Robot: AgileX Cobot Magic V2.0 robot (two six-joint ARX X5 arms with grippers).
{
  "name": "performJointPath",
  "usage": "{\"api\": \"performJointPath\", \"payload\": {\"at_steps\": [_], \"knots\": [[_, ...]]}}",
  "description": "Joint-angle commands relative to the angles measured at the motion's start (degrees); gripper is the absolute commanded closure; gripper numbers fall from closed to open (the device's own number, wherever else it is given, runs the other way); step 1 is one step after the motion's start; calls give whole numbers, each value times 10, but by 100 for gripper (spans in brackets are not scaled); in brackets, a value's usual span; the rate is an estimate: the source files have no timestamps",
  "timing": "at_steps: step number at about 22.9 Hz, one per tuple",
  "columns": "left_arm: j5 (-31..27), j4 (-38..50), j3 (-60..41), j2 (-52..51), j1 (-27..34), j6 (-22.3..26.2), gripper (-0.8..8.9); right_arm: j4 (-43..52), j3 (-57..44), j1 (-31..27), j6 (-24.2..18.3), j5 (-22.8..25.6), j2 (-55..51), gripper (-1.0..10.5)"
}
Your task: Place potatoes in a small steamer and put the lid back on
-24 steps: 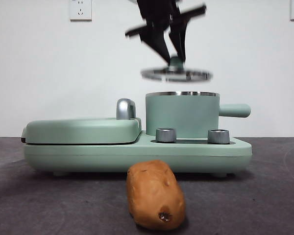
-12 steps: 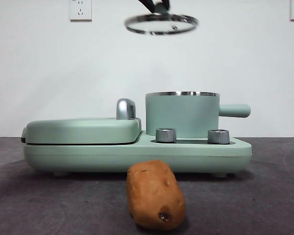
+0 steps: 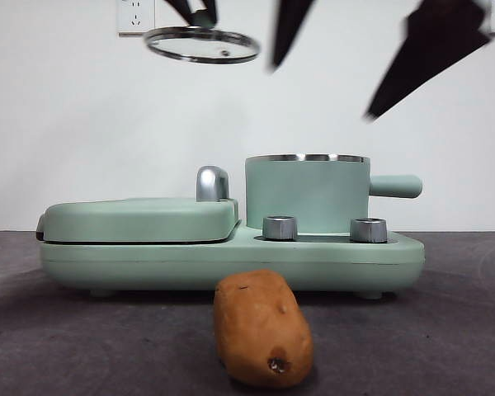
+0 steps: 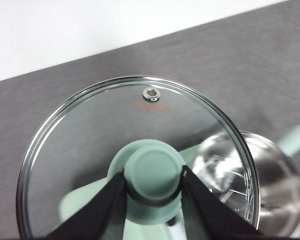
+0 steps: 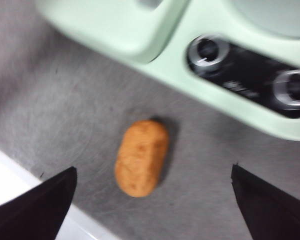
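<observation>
Holding the lid (image 4: 135, 160) by its knob, the left tool (image 4: 152, 192) hangs high, aside from the open small steamer (image 3: 307, 194). The right tool (image 5: 152, 200), jaws spread wide, hovers above the potato (image 5: 141, 157) lying on the counter (image 5: 55, 120); it should descend centred and close across the narrow middle.

Both grippers have plain matte black, tapering fingers (image 5: 35, 207).

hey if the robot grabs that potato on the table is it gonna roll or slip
The potato looks rounded and oblong, so a sideways nudge would probably roll it. Its skin seems matte, likely not slippery. The open right hand hovers above it, seemingly wide enough to straddle it.
</observation>
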Motion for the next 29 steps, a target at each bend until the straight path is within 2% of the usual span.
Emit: {"api": "performJointPath", "payload": {"at_steps": [1,9,17,23,25,27,29], "knots": [[-3,10,25,-11,17,6,807,17,10,42,42,7,59,454],[-3,11,25,-11,72,1,807,57,10,106,76,14,194,454],[-3,12,25,-11,99,-5,807,79,10,104,73,28,274,456],[-2,14,25,-11,99,-6,807,75,10,94,64,28,299,669],[-2,14,25,-11,99,-7,807,75,11,91,54,29,299,838],[-2,14,25,-11,99,-7,807,34,34,74,53,26,293,848],[-2,15,25,-11,99,-7,807,-45,94,52,16,28,288,848]]}}
